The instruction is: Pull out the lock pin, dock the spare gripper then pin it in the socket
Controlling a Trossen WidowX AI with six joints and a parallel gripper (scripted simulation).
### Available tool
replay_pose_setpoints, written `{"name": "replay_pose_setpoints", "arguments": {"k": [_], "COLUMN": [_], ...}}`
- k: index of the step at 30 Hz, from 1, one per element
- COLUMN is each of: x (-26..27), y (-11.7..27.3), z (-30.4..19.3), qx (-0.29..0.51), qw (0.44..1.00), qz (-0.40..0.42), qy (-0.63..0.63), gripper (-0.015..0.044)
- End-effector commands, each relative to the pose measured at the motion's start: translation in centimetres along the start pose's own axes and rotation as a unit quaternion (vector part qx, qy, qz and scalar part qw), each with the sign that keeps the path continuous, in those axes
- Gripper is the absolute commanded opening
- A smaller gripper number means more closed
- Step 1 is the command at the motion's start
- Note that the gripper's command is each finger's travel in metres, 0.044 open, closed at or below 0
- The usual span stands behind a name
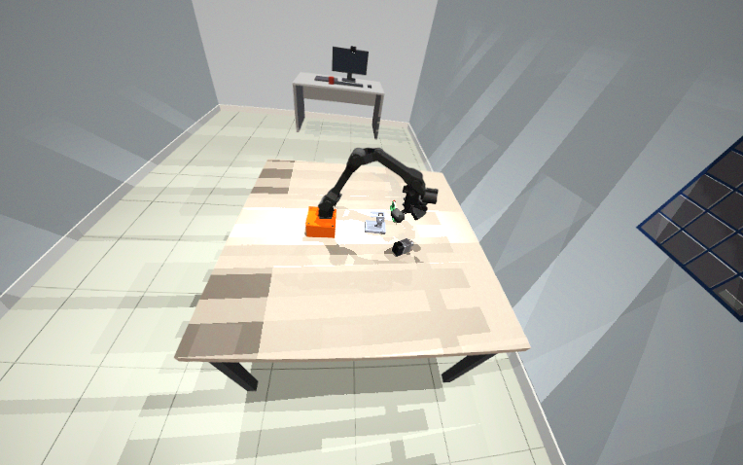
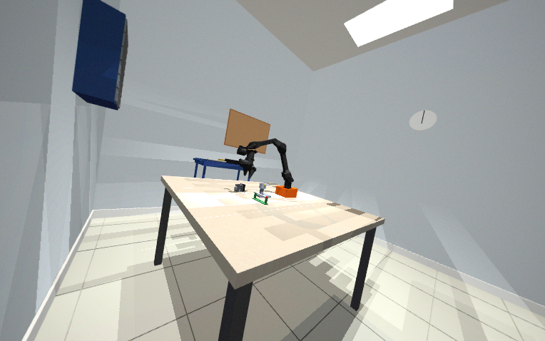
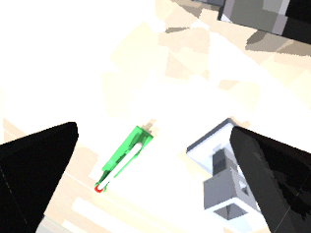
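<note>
Lock pin (image 3: 119, 167) on its green rack (image 3: 114, 155), below my open jaws (image 1: 406, 212) (image 2: 249, 172).
I can read no label or brand.

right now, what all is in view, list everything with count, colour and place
lock pin: one, white with red end, on the green holder
holder: one, green, on the table beside the mount
mount: one, pale grey, on the table, socket on top
spare gripper: one, grey and black, on the table
table: one, pale wood top, dark legs, mid-room
desk: one, whitish, far wall, monitor on it
board: one, brown, on the wall
clock: one, pale, on the wall
base block: one, orange, under the arm
arm: one, black, above the table
jaws: one pair, black, open, holding nothing
</note>
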State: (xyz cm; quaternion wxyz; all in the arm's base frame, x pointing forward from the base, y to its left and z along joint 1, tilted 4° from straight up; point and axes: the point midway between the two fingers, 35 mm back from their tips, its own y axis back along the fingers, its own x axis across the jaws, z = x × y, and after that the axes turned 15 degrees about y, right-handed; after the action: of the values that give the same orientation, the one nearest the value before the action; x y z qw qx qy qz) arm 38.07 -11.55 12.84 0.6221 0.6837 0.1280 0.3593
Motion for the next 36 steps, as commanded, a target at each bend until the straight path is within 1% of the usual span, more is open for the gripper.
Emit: {"name": "replay_pose_setpoints", "arguments": {"k": [1, 6, 13, 33, 36], "x": [-5.3, -6.9, -8.7, -8.8, -8.8], "y": [2.8, 3.4, 4.1, 4.1, 4.0], "z": [3.5, 4.2, 4.8, 4.9, 4.3], "qx": [-0.034, -0.029, -0.014, -0.014, -0.013], "qw": [0.874, 0.799, 0.679, 0.674, 0.674], "qz": [0.099, 0.125, 0.153, 0.154, 0.154], "qy": [-0.474, -0.587, -0.718, -0.722, -0.722], "gripper": [0.0440, 0.0440, 0.0440, 0.0440, 0.0440]}}
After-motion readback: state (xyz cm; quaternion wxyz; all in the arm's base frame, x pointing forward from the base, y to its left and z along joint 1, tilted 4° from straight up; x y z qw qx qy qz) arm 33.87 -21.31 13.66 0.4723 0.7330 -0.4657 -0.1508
